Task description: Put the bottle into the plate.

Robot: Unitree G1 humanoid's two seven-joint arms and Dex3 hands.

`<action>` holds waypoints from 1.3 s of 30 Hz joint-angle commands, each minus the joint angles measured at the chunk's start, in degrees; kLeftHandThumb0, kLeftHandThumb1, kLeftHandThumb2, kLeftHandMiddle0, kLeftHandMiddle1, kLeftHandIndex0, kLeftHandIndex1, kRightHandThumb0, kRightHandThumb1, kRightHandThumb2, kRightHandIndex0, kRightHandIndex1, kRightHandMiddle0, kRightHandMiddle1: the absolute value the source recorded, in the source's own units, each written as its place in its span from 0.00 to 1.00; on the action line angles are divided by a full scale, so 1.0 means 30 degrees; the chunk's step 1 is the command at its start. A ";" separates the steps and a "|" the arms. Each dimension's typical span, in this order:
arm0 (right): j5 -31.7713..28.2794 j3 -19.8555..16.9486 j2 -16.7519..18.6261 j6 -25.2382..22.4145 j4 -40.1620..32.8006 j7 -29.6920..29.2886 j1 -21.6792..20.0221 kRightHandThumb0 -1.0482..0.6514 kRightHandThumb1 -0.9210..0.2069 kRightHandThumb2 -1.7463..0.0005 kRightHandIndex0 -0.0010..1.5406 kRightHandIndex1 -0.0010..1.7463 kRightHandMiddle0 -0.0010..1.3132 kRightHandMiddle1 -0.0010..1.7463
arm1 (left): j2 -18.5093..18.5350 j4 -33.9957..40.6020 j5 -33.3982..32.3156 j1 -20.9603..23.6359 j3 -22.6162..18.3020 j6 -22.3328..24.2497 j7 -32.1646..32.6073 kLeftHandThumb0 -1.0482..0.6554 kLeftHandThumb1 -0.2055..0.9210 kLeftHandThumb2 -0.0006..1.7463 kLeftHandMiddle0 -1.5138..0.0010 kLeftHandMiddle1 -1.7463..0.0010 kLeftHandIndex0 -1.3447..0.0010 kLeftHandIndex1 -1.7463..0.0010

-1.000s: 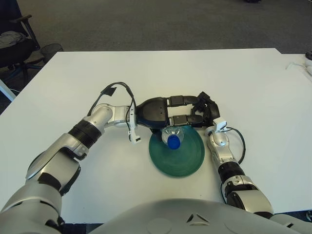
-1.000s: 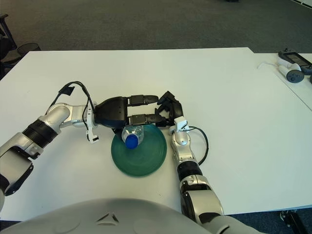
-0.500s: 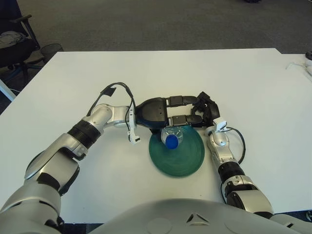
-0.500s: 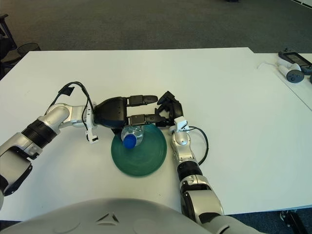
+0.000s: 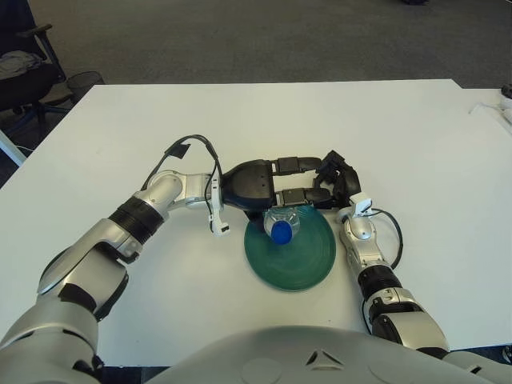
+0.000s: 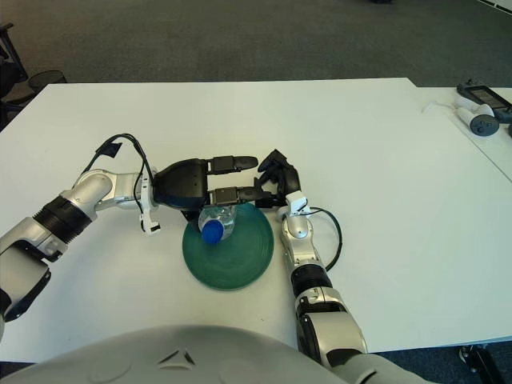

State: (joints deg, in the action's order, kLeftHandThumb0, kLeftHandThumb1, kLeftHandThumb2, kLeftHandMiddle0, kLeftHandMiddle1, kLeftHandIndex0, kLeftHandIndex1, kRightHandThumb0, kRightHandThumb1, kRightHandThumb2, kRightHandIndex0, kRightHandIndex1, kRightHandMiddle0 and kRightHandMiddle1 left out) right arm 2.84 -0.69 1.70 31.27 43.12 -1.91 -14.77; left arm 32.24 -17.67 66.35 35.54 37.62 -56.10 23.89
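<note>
My left hand grips the bottle over the plate's far rim, fingers around it; freed here, it might roll off, while my right hand waits beside the plate, curled, empty.

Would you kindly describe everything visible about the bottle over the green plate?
The bottle is small, of clear plastic, with a blue screw cap pointing toward the camera. It sits at the far left part of the round green plate; whether it touches the plate cannot be told. The left hand, black, covers its far end from above, fingers stretched out past it, so most of its body is hidden. The right hand shows just right of it, beyond the plate's rim.
</note>
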 commanded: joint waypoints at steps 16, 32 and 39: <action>0.0426 0.0445 0.0208 -0.1131 0.1648 -0.0097 0.3180 0.61 0.67 0.14 0.40 1.00 0.46 1.00 | -0.0358 -0.0402 -0.4239 0.2563 -0.0024 -0.3515 -0.5778 0.08 0.92 0.10 1.00 1.00 0.98 0.99; 0.0500 0.0651 0.0357 -0.1318 0.1437 -0.0339 0.3199 0.61 0.67 0.14 0.40 1.00 0.46 1.00 | 0.0088 0.1668 -0.5472 0.3540 -0.1417 -0.4776 -0.8343 0.16 0.70 0.34 0.97 0.99 1.00 0.87; 0.0543 0.0741 0.0452 -0.1356 0.1595 -0.0508 0.3051 0.61 0.67 0.14 0.40 1.00 0.46 1.00 | 0.0114 0.1546 -0.5811 0.3922 -0.1294 -0.5386 -0.9366 0.18 0.65 0.37 0.95 0.99 1.00 0.84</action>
State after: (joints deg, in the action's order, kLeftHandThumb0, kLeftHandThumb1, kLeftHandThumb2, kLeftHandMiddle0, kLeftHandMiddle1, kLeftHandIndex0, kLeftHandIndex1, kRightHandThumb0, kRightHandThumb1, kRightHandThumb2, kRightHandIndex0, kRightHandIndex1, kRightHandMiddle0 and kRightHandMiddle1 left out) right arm 3.25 0.15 1.56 30.55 41.87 -3.08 -14.36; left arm 32.07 -12.87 49.72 46.91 34.05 -71.08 -2.62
